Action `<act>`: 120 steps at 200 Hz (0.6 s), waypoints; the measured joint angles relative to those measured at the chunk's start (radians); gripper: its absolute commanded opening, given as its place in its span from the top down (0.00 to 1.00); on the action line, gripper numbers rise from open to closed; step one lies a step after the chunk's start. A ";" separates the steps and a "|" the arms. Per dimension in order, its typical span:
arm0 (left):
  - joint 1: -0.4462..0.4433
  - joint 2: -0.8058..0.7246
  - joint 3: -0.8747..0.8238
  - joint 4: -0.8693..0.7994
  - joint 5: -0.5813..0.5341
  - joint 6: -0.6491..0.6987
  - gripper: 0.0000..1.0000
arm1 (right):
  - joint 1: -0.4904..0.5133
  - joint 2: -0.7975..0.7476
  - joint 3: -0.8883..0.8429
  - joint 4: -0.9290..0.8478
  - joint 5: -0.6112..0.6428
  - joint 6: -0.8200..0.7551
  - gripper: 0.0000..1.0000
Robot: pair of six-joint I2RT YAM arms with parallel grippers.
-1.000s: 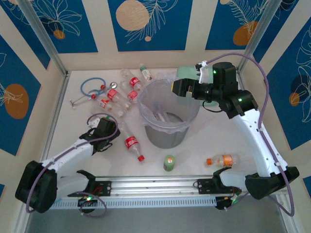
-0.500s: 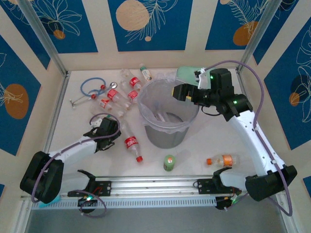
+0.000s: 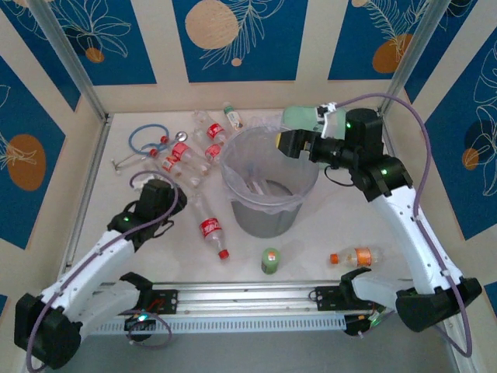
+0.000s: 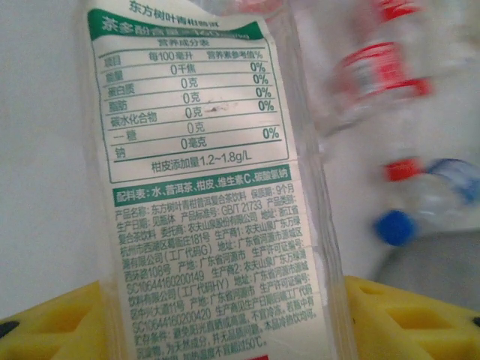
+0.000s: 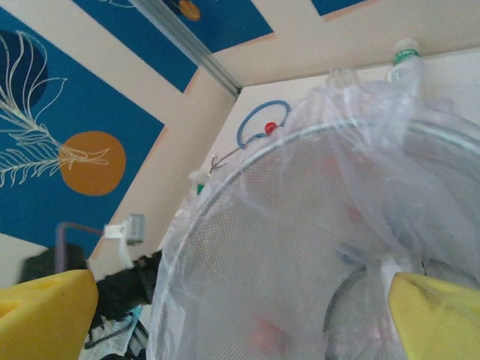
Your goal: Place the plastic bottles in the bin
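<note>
One bottle with a white and green label (image 4: 202, 187) lies between the yellow pads (image 4: 52, 322) of the left gripper (image 3: 159, 196). Its long axis runs crosswise to the way the fingers point, and the pads stand on its two long sides. The jaws are about half closed, and both pads seem to touch the bottle's wall. I judge this to be a grip, but I cannot tell how firm it is.

From this gripper the bin (image 3: 268, 220) lies near, to the right in the top view. A red-labelled bottle (image 3: 210, 228) lies on the table roughly between them. The carry should therefore go right and up over the rim.

The right gripper (image 3: 289, 142) hangs at the far rim of the bin, jaws wide, holding nothing. More bottles (image 3: 189, 151) lie beyond the left gripper, nearer to the left arm.
</note>
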 measured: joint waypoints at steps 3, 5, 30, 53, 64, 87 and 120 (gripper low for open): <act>-0.002 -0.003 0.020 0.000 0.010 0.011 0.57 | 0.006 0.009 0.012 -0.001 -0.002 -0.001 0.02; -0.004 -0.004 0.036 0.000 0.019 0.023 0.57 | 0.011 0.017 0.020 -0.002 -0.003 -0.005 0.02; -0.038 -0.008 0.209 -0.003 0.108 0.135 0.65 | 0.074 0.087 0.114 -0.024 -0.002 -0.035 0.06; -0.105 -0.006 0.337 -0.013 0.182 0.222 0.68 | 0.129 0.146 0.203 -0.043 -0.002 -0.060 0.08; -0.142 0.003 0.383 -0.016 0.215 0.256 0.68 | 0.150 0.177 0.249 -0.051 -0.001 -0.066 0.13; -0.230 0.035 0.438 -0.011 0.277 0.309 0.68 | 0.180 0.240 0.333 -0.050 -0.003 -0.080 0.29; -0.332 0.069 0.442 -0.015 0.309 0.357 0.68 | 0.204 0.325 0.414 -0.039 -0.018 -0.074 0.22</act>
